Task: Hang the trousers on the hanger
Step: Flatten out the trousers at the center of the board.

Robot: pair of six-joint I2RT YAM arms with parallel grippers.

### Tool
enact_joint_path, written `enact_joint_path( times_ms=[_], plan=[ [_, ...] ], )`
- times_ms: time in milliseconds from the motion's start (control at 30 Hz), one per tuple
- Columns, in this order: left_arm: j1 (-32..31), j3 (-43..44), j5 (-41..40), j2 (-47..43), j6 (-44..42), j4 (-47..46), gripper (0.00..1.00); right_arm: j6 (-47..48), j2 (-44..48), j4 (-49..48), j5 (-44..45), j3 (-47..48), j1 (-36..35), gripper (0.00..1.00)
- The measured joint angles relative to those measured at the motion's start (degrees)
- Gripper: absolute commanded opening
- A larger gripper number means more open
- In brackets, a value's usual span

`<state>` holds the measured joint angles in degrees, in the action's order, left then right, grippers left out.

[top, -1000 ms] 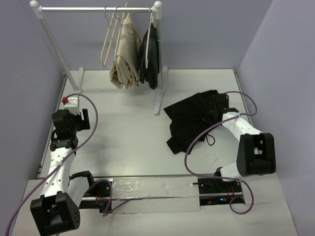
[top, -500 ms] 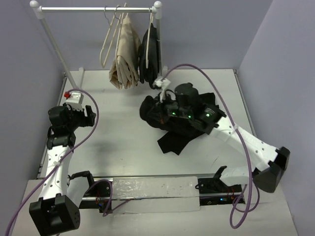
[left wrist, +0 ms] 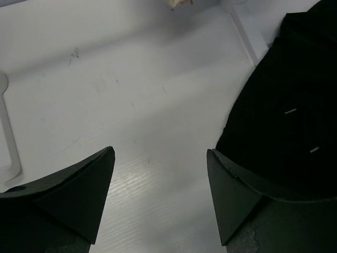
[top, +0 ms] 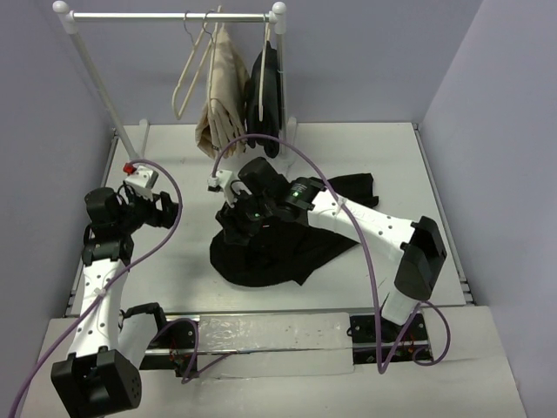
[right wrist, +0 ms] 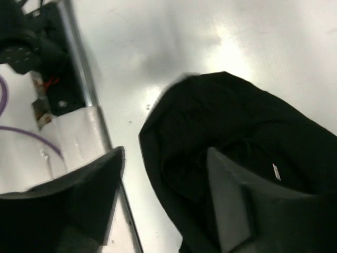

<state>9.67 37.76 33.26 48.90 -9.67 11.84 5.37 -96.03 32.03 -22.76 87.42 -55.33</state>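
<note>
Evidently the trousers point(top: 270, 257) are limp, light — pinch an edge fold; left end effector point(left wrist: 159, 150) and right end effector point(right wrist: 166, 153) both gape empty beside them.

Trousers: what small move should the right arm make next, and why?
Probably lower the right gripper and close on the edge of the trousers: it stands open astride that edge, the heap is crumpled, and the hanger hangs bare on the rail.

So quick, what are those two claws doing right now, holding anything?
Left gripper: open, empty.
Right gripper: open, just above the limp black fabric trousers, not clamped on them.
</note>
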Motion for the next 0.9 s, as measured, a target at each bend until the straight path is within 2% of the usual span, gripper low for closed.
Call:
enact_joint_path(
  times_ms=[33,133,267,433,567,600,633,733,767,900],
  plan=[
    [-0.07,-0.04,0.85,0.00,-0.35,-0.02,0.82,-0.13,0.24,0.11,1.36,-0.07,-0.02,1.00],
    [-0.55,-0.55,3.34,0.15,-1.57,-0.07,0.84,-0.66,3.06,-2.05,5.73,-2.86,0.04,1.00],
    [-2.01,-1.03,4.59,2.27,-3.45,0.35,0.83,-4.68,11.87,-4.72,10.51,-11.54,1.79,0.98],
    [-8.39,-0.98,0.90,7.26,-6.27,3.06,0.78,-14.56,23.91,-10.51,13.84,-25.59,12.20,0.75],
    [-17.86,-0.44,-3.10,10.69,-7.85,5.60,0.80,-23.82,30.53,-11.89,18.58,-36.24,23.71,0.59],
    [-20.20,-0.15,-4.00,11.52,-8.28,5.97,0.83,-25.90,31.30,-11.89,19.17,-38.25,26.10,0.58],
    [-22.16,0.11,-5.11,12.17,-8.81,6.10,0.84,-28.15,31.85,-11.89,19.56,-39.80,28.28,0.59],
    [-27.10,0.63,-7.54,15.37,-10.86,5.40,0.90,-34.12,32.04,-10.97,20.57,-43.50,36.24,0.71],
    [-28.06,0.63,-8.04,16.44,-11.58,5.03,0.93,-35.45,31.74,-10.45,20.98,-44.06,38.56,0.78],
    [-30.75,0.63,-10.29,21.42,-14.97,2.62,0.96,-39.23,29.83,-9.57,22.05,-44.74,44.65,0.89]
  ],
)
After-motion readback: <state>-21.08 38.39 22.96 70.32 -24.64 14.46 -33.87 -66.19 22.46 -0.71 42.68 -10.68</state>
